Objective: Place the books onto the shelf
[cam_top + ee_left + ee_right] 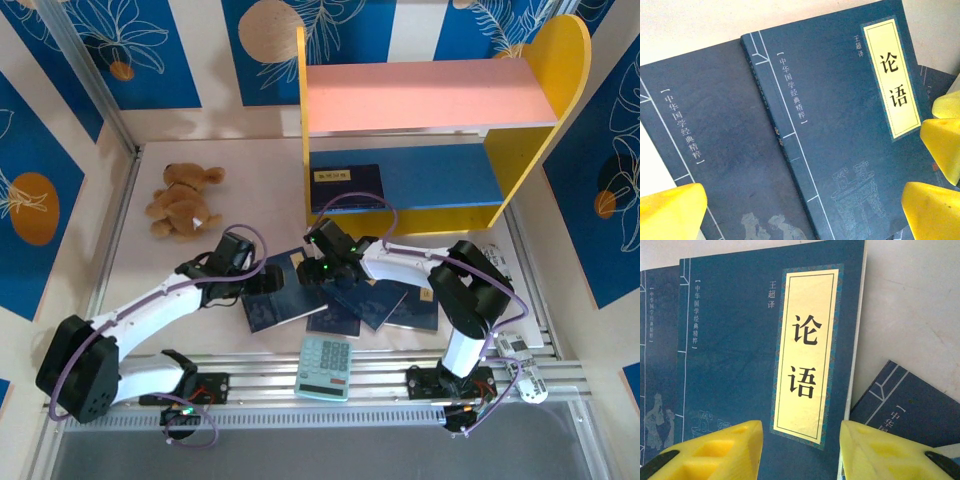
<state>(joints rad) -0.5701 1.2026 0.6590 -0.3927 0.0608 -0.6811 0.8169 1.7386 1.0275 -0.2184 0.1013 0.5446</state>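
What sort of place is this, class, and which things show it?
Probably a robot test cell staged as a child's room: a yellow-sided shelf with pink and blue boards, a brown plush toy, and two white robot arms mounted in front.

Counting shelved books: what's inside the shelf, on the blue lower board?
One navy book lies flat at the left end of the blue lower board in the top view; nothing else shows on it. The pink top board covers the back strip, so anything there can't be seen.

Perhaps five navy books (281, 308) before shelf (420, 95)
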